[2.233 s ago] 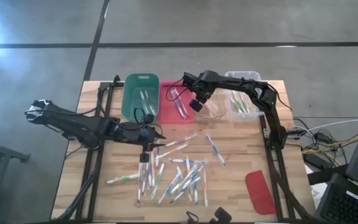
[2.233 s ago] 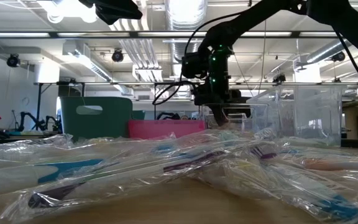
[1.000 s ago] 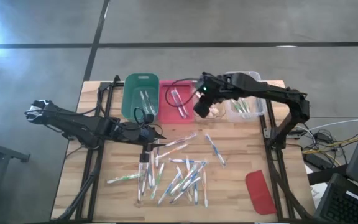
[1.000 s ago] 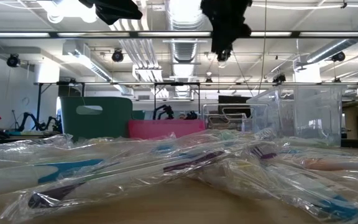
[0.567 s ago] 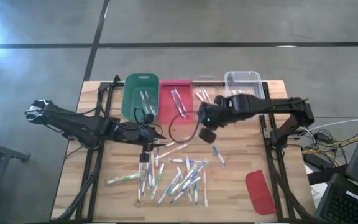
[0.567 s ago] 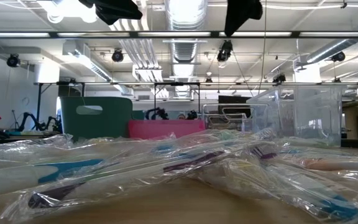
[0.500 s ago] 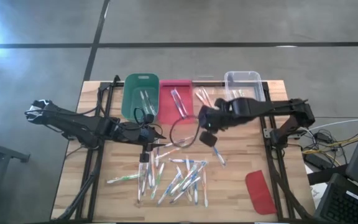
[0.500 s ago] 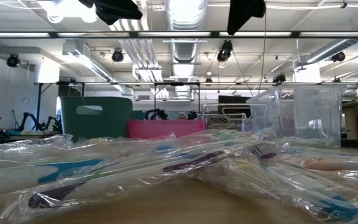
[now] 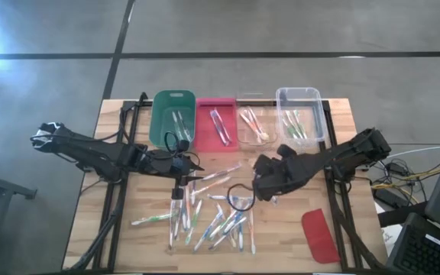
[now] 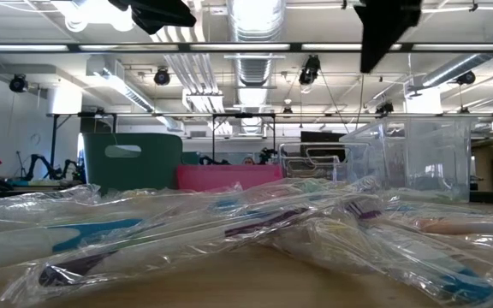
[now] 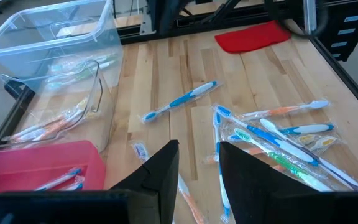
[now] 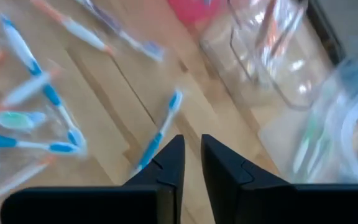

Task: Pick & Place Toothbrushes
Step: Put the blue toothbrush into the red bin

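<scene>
The right gripper (image 9: 260, 186) had swung away from the far row of bins and risen toward the middle of the table (image 9: 296, 229), just right of the loose toothbrushes (image 9: 216, 210); its fingers (image 12: 169, 163) stood close together with a thin gap, grasping nothing. The left gripper (image 9: 192, 169) had stayed over the far-left edge of the pile, its fingers (image 11: 166, 168) parted and empty.

The table was pale wooden planks on a grey concrete floor; the low view looked past wrapped brushes into an open workshop with ceiling ducts and strip lights.

Four bins (image 9: 174, 114) lined the far edge: one green, one pink-red, two clear, each with a few brushes inside. A flat red cloth (image 9: 319, 235) lay alone near the near-right corner, well apart from the pile. Bare wood stayed open along the left side and between the pile and the cloth. The loose brushes, roughly twenty, overlapped too much for an exact count; one blue brush (image 11: 180, 102) lay apart on the pile's right side.
</scene>
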Robot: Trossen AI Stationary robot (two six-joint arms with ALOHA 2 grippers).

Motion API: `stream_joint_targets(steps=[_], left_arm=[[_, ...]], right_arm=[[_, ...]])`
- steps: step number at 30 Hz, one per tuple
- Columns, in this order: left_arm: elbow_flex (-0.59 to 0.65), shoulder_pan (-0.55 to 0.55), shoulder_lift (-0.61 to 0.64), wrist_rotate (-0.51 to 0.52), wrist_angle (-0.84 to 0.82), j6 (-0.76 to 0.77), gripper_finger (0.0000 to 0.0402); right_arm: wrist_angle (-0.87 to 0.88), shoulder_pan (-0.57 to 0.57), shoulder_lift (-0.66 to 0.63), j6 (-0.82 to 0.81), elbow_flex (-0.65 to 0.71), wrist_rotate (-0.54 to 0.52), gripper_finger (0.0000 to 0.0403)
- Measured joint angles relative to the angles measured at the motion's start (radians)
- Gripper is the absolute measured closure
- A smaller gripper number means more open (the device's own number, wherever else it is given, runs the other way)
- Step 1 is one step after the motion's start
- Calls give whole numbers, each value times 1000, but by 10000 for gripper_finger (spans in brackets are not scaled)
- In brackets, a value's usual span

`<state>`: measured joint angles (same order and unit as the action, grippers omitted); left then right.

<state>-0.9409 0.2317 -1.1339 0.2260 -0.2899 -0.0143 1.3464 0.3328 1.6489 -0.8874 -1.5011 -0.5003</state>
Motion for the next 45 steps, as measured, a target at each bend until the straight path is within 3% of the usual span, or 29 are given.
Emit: stream_joint_targets(steps=[5,16,24,27,34,45], left_arm=[[0,0,0,0,0,0,280],[0,-1,0,0,0,0,280],[0,-1,0,0,0,0,280],[0,-1,0,0,0,0,280],[0,0,0,0,0,0,280],[0,0,0,0,-3,0,280]], right_arm=[[-6,22,0,-106,111,-1,323],[-104,34,-2,-181,302,41,270],[-116,102,-84,-310,408,55,244],[-218,122,-127,-371,473,59,237],[-540,112,-170,-287,599,82,225],[-666,-1,-126,-181,656,84,237]])
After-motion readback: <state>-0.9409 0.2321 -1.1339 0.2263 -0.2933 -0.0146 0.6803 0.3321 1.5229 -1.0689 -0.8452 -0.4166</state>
